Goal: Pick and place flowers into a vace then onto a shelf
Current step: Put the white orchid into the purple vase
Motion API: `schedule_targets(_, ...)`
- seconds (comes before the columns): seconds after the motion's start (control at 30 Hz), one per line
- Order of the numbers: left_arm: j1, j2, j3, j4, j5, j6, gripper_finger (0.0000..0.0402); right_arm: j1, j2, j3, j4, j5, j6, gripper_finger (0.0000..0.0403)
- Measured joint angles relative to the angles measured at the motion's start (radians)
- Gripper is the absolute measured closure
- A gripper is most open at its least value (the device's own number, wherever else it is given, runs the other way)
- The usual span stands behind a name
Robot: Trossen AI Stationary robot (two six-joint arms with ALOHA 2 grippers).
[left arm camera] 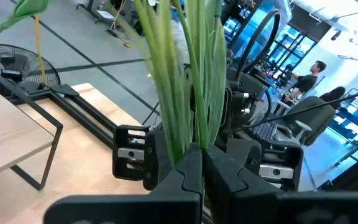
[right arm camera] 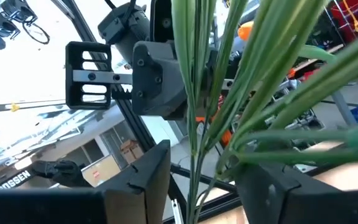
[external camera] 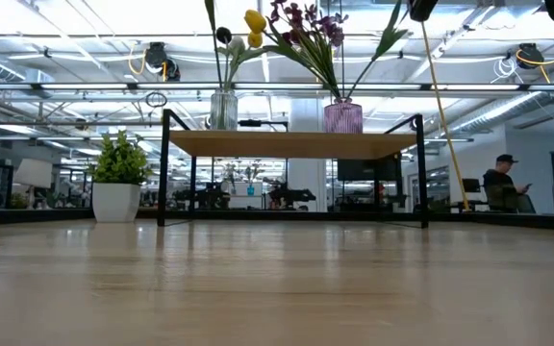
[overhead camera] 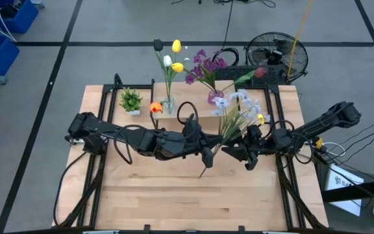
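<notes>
A spray of pale lilac-white blossoms (overhead camera: 237, 104) on long green stems is held above the table's middle, clear of the top; its stem end (overhead camera: 204, 173) points toward the near edge. My left gripper (overhead camera: 208, 155) (left arm camera: 202, 158) is shut on the stems. My right gripper (overhead camera: 239, 155) (right arm camera: 210, 186) is open, one finger on either side of the same stems; whether they touch, I cannot tell. On the shelf (external camera: 296, 144) (overhead camera: 193, 107) at the far side stand a clear vase of tulips (overhead camera: 167, 103) (external camera: 224, 108) and a purple vase of dark purple blooms (overhead camera: 215, 97) (external camera: 342, 115). My left gripper pinches the bundle of green stems (left arm camera: 194, 134) between its two fingers, low on the stems, a short way above the cut end. The fingers come about level from the table's left and lie across the stems. The spray is lifted clear and slants toward the far right.
A small leafy plant in a white pot (overhead camera: 131, 101) (external camera: 116, 197) stands left of the shelf. An orange bloom (overhead camera: 155, 107) shows by the shelf's left end. A floor fan (overhead camera: 274, 55) stands beyond the far edge. Bare wood (overhead camera: 174, 201) stretches toward the near edge.
</notes>
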Motion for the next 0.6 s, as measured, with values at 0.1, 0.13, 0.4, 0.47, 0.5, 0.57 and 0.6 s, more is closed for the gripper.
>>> schedule_targets(0.1,0.000,0.000,0.000,0.000,0.000,-0.001,0.0395,0.000,0.000,0.000,-0.003,0.000,-0.005,0.0265)
schedule_targets(0.13,0.000,0.000,0.000,-0.001,0.005,-0.003,0.0394,0.000,0.000,0.000,-0.001,0.001,-0.014,0.0277)
schedule_targets(0.4,0.001,0.000,0.000,-0.006,0.085,-0.035,0.0381,0.000,0.000,0.000,0.018,-0.001,-0.068,0.0392)
schedule_targets(0.47,0.001,0.000,0.000,-0.005,0.113,-0.040,0.0366,0.000,0.000,0.000,0.015,0.000,-0.078,0.0389)
schedule_targets(0.5,0.000,0.000,0.000,-0.006,0.120,-0.041,0.0357,0.002,0.000,0.000,0.012,0.000,-0.082,0.0389)
schedule_targets(0.57,0.000,0.000,0.000,-0.007,0.130,-0.043,0.0337,0.006,0.000,0.000,0.009,0.000,-0.090,0.0393)
schedule_targets(0.6,0.000,0.000,0.000,-0.008,0.137,-0.036,0.0326,0.011,0.000,0.000,0.009,0.000,-0.101,0.0396)
